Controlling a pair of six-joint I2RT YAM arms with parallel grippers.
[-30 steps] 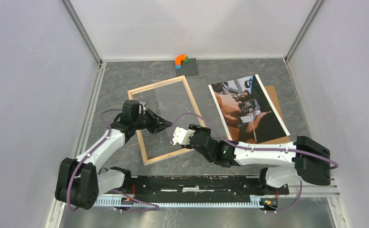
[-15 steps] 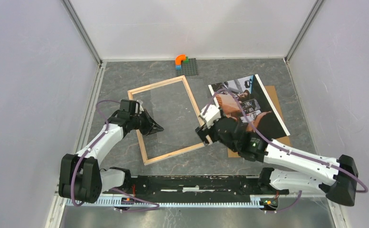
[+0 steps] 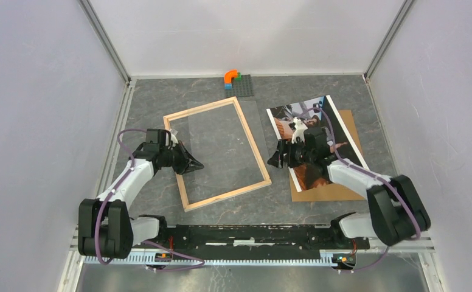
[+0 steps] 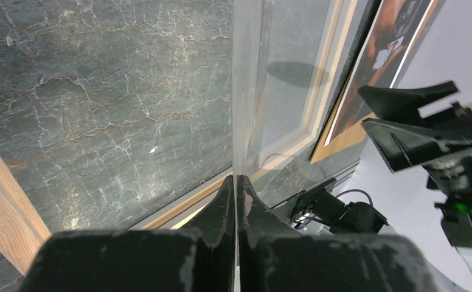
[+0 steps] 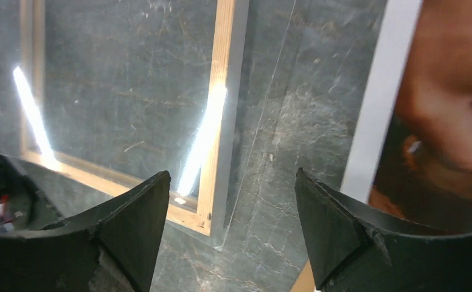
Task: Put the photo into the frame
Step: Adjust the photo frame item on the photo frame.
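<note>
The photo lies flat on the board, just right of the frame, and your right gripper hangs wide open and empty at its left edge. It is likely light, floppy, slick and easily creased, so pinch the white margin there, not the picture face. Your left gripper is clamped on the clear pane.

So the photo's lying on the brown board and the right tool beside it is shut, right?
No. The photo does lie on the brown board, but the right tool beside it is open; the right wrist view shows its fingers spread wide.
</note>
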